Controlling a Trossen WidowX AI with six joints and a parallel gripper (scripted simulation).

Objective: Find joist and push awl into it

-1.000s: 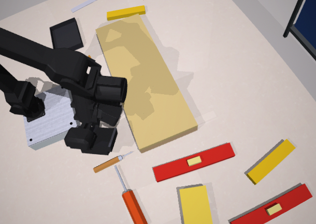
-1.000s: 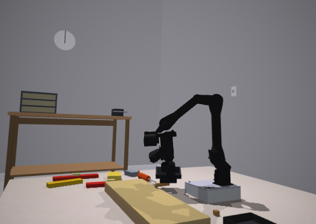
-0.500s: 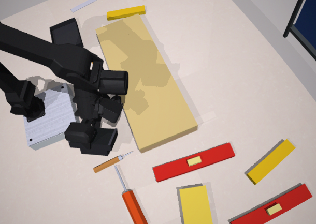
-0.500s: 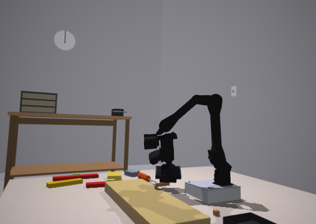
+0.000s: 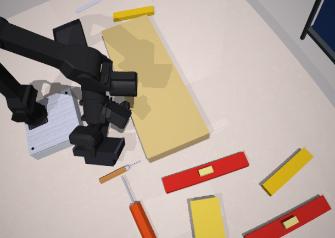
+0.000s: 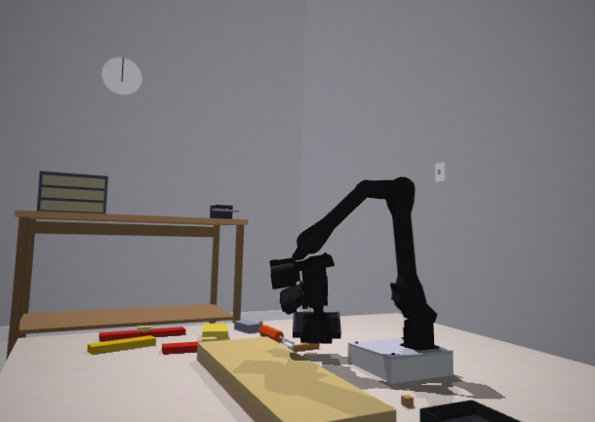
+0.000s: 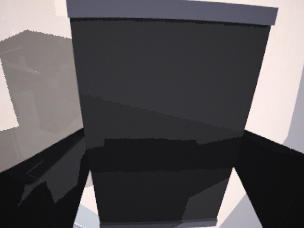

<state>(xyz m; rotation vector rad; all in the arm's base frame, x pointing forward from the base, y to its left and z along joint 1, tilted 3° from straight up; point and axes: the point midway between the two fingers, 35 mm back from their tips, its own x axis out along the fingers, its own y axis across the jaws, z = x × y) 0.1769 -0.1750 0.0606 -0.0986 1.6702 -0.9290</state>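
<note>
My gripper (image 5: 94,145) (image 6: 317,317) (image 7: 161,134) is shut on the stud finder (image 5: 112,151) (image 6: 317,327) (image 7: 167,65), a dark box with a grey-blue edge. It is held above the table, off the panel's near left side and close to the awl in the top view. The tan floor panel (image 5: 172,112) (image 6: 254,350) lies flat, partly in the arm's shadow; I can make out no hole in it. The awl (image 5: 113,175) (image 6: 306,347), with a wooden handle and thin metal spike, lies on the table. The black tray (image 5: 68,34) (image 6: 429,414) is beyond the arm and looks empty where visible.
An orange screwdriver (image 5: 141,218) (image 6: 271,332) lies near the awl. Red levels (image 5: 181,180) (image 5: 307,209) and yellow blocks (image 5: 286,171) (image 5: 207,217) lie past the panel's near end. Another yellow bar (image 5: 133,14) is at its far end. A small brown cube (image 6: 407,401) lies near the tray.
</note>
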